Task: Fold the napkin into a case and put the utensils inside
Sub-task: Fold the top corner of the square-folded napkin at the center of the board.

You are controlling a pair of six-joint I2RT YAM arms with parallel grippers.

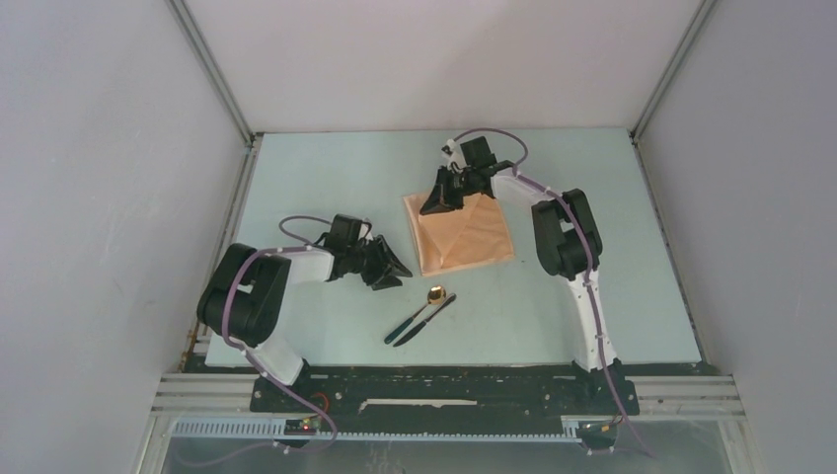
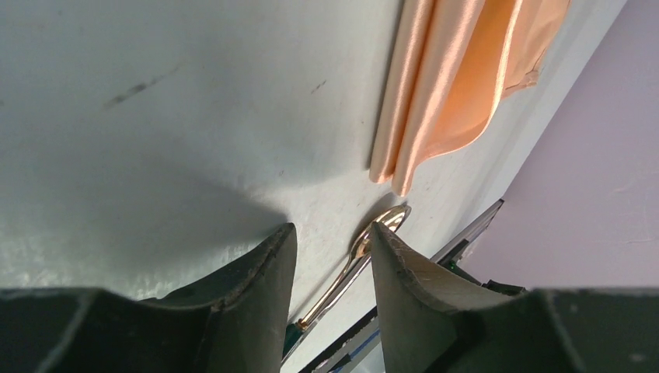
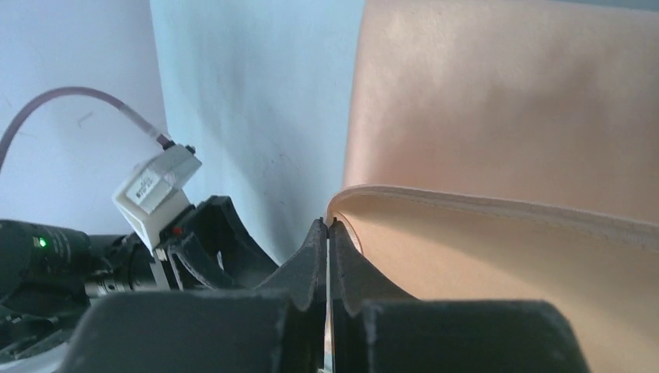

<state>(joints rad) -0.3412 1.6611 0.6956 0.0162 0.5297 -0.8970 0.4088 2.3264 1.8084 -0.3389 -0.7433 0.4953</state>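
Napkin [image 1: 464,232]: thin peach-tan cloth, smooth, with a satin sheen along its folds and a stitched hem at the edge.
Spoon [image 2: 346,276]: polished gold-toned metal in bowl and neck, mirror-glossy; the handle is dark.
Knife-like piece [image 1: 428,319]: dark and slim; finish too small to tell.
Table [image 1: 326,178]: pale blue-green, smooth and matt, with a few dark scuffs.
Left gripper [image 2: 332,233]: matt black plastic fingers [image 2: 260,287], finely scratched, rough at the edges.
Right gripper [image 3: 327,225]: the same matt black plastic.
Cable [image 3: 78,93]: smooth purple sheath.
Walls [image 1: 99,197]: plain white, matt.
Frame rails [image 1: 212,69]: bare silvery metal.
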